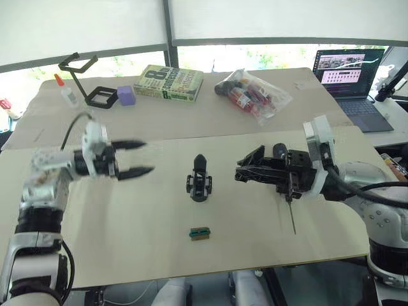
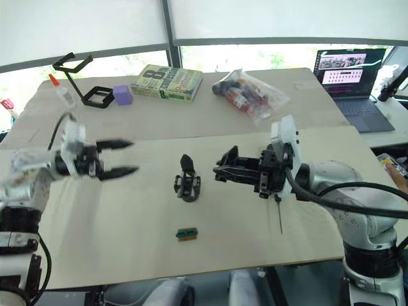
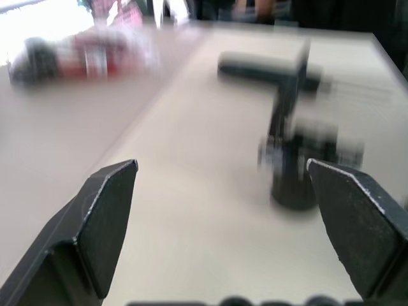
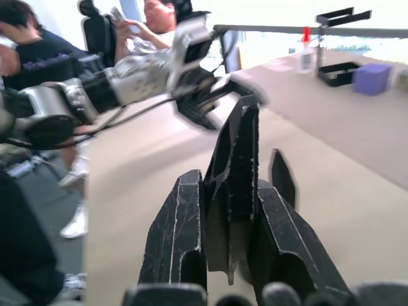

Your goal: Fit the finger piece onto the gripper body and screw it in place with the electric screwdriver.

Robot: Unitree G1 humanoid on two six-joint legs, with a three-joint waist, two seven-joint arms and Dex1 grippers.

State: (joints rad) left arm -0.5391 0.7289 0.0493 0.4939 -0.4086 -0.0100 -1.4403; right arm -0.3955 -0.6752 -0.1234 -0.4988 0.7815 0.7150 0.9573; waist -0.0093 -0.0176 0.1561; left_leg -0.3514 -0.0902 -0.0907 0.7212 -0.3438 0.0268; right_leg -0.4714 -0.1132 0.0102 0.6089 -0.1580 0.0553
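The gripper body (image 1: pixel 199 183) stands upright in the middle of the near table, one pointed finger up. To its right, my right gripper (image 1: pixel 242 172) points at it and is shut on the finger piece (image 4: pixel 233 159), a black tapered wedge between its fingers (image 4: pixel 182 229). The electric screwdriver (image 1: pixel 280 152) lies under that wrist, largely hidden, its thin metal bit (image 1: pixel 292 220) pointing toward the table's front edge. Left of the body my left gripper (image 1: pixel 141 159) hovers open and empty, aimed at the blurred body (image 3: pixel 294 162).
A small green-and-brown block (image 1: pixel 199 234) lies near the front edge. On the far table are a book (image 1: pixel 169 83), a bag of items (image 1: pixel 255 94), a purple block (image 1: pixel 126 95), a black wire stand (image 1: pixel 86 80), a glue bottle (image 1: pixel 65 92) and a laptop (image 1: pixel 352 76). A seated person (image 4: pixel 159 19) shows beyond.
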